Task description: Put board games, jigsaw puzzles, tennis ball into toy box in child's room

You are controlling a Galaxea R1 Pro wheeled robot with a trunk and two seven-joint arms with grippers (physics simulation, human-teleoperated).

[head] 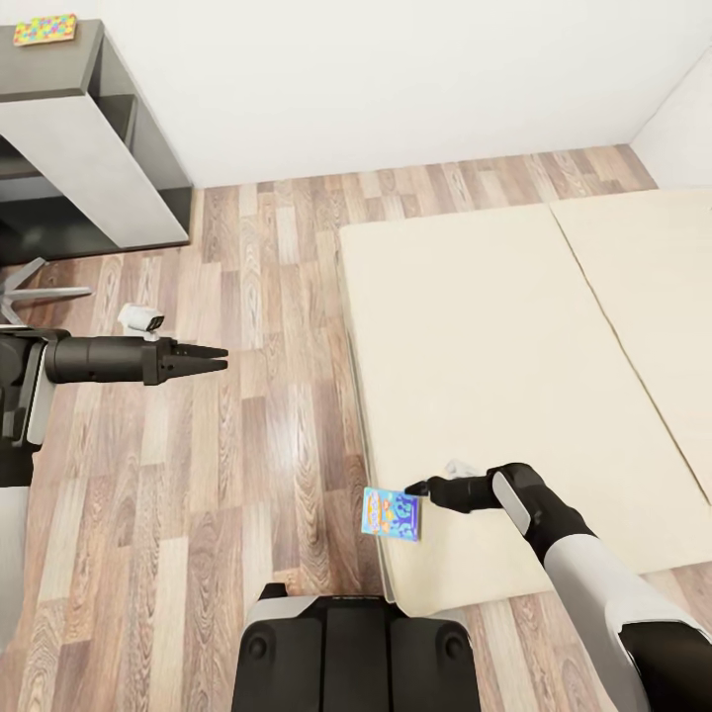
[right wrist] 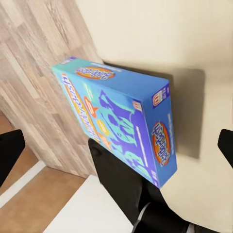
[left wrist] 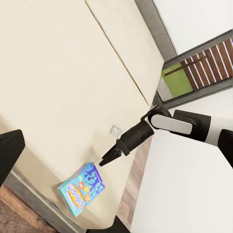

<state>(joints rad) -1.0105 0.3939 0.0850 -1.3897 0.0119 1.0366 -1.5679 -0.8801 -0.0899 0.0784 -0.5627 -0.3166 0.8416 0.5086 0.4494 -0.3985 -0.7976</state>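
Observation:
A blue board game [head: 391,514] with bright print lies at the near left corner of the bed [head: 514,376], one side reaching past the mattress edge. My right gripper [head: 415,489] hovers just beside and above it, open, fingers [right wrist: 9,155] spread wide either side of the box [right wrist: 116,121] without touching it. The left wrist view shows that gripper [left wrist: 104,160] pointing down at the box [left wrist: 81,187]. My left gripper [head: 222,358] hangs over the wood floor to the left of the bed, open and holding nothing.
A dark-topped shelf unit [head: 109,148] stands at the back left against the white wall, with a small colourful flat box [head: 44,29] on top. A chair's star base [head: 40,287] lies near my left arm. My own base [head: 356,653] is close to the bed corner.

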